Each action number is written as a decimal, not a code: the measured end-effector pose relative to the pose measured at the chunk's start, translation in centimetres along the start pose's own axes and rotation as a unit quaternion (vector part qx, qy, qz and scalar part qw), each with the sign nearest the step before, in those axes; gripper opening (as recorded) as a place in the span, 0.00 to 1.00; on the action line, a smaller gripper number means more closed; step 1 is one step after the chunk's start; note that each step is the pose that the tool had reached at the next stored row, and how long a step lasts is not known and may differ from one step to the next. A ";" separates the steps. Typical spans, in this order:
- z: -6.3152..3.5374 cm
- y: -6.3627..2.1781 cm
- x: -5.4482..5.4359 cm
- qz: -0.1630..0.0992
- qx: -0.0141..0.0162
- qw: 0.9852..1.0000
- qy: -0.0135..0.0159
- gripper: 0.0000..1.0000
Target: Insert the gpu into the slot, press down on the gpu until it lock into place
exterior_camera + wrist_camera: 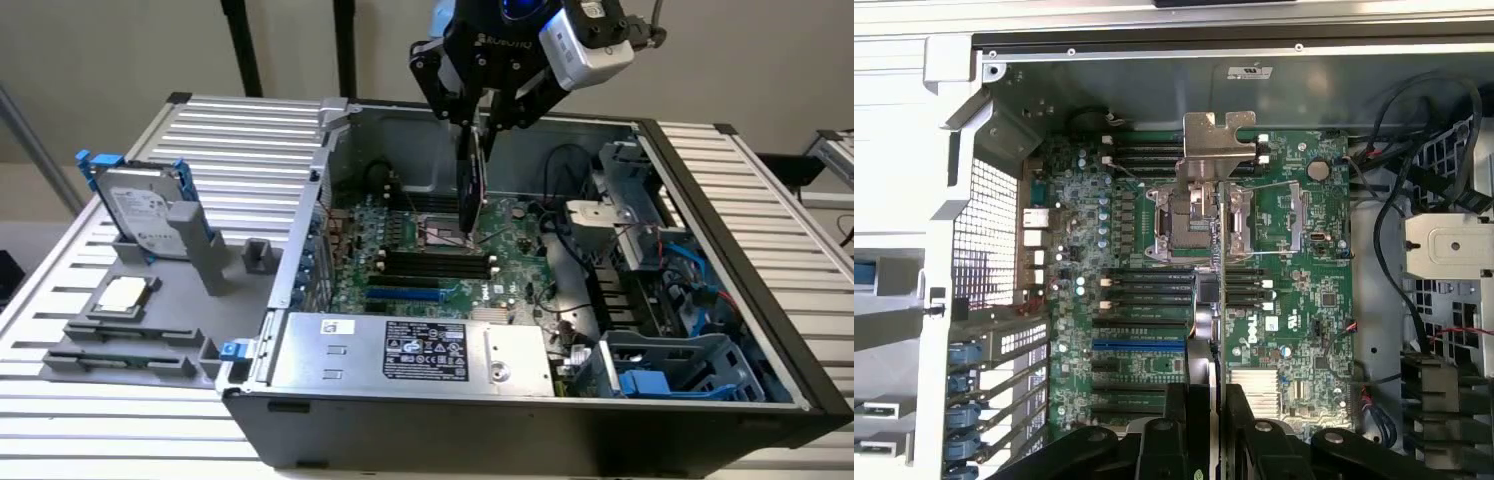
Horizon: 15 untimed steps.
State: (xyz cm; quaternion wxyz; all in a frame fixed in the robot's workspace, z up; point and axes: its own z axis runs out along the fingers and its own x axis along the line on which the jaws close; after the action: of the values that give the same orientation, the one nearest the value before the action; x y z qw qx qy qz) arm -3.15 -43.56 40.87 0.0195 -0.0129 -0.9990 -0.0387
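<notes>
The gpu (470, 190) hung straight below the tool (481, 125), gripped at its upper edge between the narrow-set fingers and standing on its edge. In the wrist view the card (1221, 260) appeared as a thin line running away from the tool (1216, 425), with its silver bracket at the far end. The tool body carried the word "ROBOTIQ". The blue slot (404, 296) lay lower than the tool and to one side of the card, apart from it and with nothing in it (1139, 344).

Below the tool was the green main board (1294, 300), with white print too small to read. Nearer the camera in the case (707, 210), the power supply (334, 350) had a black label (427, 350) that I could not read. Well apart from the tool, a hard drive (140, 210) stood on the desk (107, 440).
</notes>
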 end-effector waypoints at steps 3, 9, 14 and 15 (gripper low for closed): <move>0.00 0.00 0.0 -0.010 0.000 1.000 0.001 0.27; 0.00 0.00 0.0 -0.064 0.003 0.998 0.005 0.27; 0.00 0.00 0.0 -0.110 0.004 0.994 0.008 0.27; 0.00 0.00 0.0 -0.118 0.005 0.993 0.009 0.27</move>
State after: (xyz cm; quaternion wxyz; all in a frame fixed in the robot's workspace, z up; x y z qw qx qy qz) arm -3.15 -43.56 40.87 0.0240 0.1059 -0.9934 -0.0361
